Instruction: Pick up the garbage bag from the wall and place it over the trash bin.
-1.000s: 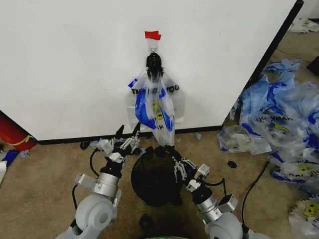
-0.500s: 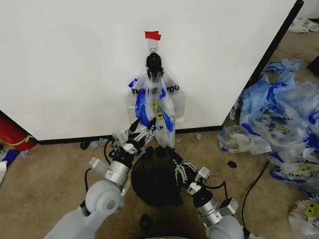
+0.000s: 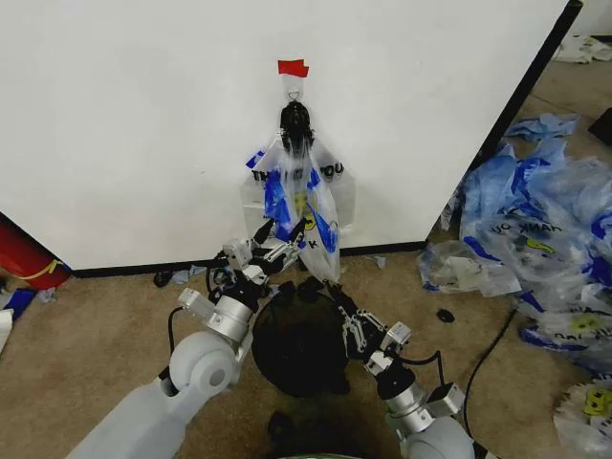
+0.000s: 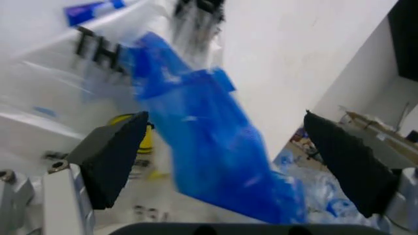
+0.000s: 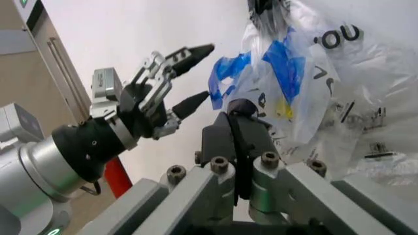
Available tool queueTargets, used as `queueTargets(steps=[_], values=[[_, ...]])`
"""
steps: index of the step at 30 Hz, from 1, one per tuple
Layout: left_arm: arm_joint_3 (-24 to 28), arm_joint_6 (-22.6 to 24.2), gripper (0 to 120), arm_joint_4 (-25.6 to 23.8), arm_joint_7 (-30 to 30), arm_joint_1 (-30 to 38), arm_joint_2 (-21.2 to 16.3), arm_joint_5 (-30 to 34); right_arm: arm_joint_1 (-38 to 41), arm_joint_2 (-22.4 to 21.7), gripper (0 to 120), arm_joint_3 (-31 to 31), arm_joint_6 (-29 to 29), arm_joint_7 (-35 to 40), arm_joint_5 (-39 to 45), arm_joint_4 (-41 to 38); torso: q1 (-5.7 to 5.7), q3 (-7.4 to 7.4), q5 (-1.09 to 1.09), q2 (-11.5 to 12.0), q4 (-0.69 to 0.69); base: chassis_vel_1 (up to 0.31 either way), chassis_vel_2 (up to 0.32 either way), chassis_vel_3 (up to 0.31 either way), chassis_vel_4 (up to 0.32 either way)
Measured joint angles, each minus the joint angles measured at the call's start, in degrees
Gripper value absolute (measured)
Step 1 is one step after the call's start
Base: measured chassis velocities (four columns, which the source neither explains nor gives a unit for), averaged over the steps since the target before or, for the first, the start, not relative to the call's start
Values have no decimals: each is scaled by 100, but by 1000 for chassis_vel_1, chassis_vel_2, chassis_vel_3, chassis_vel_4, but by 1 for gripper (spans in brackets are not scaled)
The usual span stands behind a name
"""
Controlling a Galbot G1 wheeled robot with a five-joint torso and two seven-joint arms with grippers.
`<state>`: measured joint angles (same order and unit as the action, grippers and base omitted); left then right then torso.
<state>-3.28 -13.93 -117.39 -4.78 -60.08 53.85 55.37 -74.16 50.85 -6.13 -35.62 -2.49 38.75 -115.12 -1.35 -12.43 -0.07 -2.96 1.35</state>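
Note:
The garbage bag (image 3: pixel 298 196) hangs from a small hook (image 3: pixel 295 91) on the white wall (image 3: pixel 143 124), under red tape (image 3: pixel 293 67). It is see-through, with black letters and blue handles. My left gripper (image 3: pixel 280 234) is open at the bag's lower part. In the left wrist view the blue plastic (image 4: pixel 209 152) lies between its fingers (image 4: pixel 111 156), untouched by the pads. The right wrist view shows the left gripper (image 5: pixel 205 72) beside the bag (image 5: pixel 313 88). The black mesh trash bin (image 3: pixel 292 349) stands on the floor below. My right gripper (image 3: pixel 346 311) hovers over its rim, shut on the bag's bottom tip.
A heap of spare plastic bags (image 3: pixel 535 229) covers the floor to the right, past the wall's black edge. A red object (image 3: pixel 24 253) lies at the left by the wall base. Small black lumps (image 3: pixel 445 314) and a black cable (image 3: pixel 488 354) sit on the carpet.
My left gripper has moved across to the bag's lower part. The right arm has shifted slightly back and right. The bag still hangs.

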Motion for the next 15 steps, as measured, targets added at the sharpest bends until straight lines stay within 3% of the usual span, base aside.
queueTargets(steps=[6, 15], values=[[-191, -58, 94, 0, 38, -148, -203, 4, -5, 71, 0, -35, -11, -8, -36, 18, 0, 0, 1, 0, 0, 0, 0, 0, 0], [-119, -66, 94, 99, 38, -65, -190, 13, 47, 79, 0, -74, -12, -9, -41, 35, 0, 0, 0, 0, 0, 0, 0, 0, 0]])
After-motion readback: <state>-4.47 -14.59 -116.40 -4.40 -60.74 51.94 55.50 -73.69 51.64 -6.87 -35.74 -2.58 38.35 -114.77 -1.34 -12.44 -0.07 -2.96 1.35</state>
